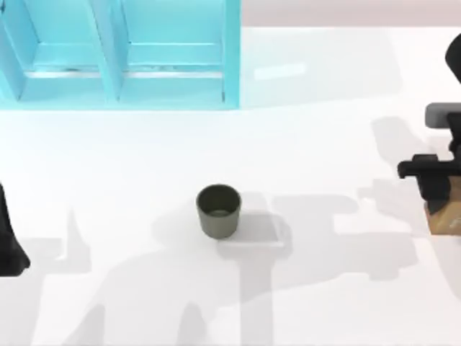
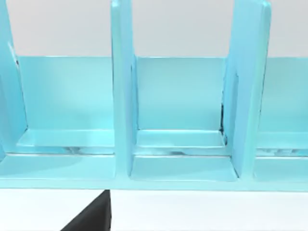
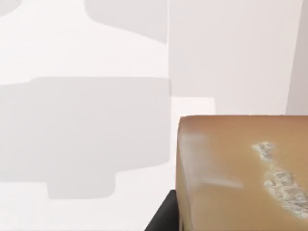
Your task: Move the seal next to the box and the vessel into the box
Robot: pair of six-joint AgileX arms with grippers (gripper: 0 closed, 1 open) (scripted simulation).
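From above, the cup (image 1: 218, 210) stands mid-bench; the box (image 1: 122, 54) fills the far left corner. The right pincer (image 1: 434, 189) hangs directly over the seal (image 1: 446, 214) at the right edge, grip state unclear; the left arm is parked at the left edge. The left wrist faces the box (image 2: 183, 120). The right wrist looks down on the seal (image 3: 240, 173).
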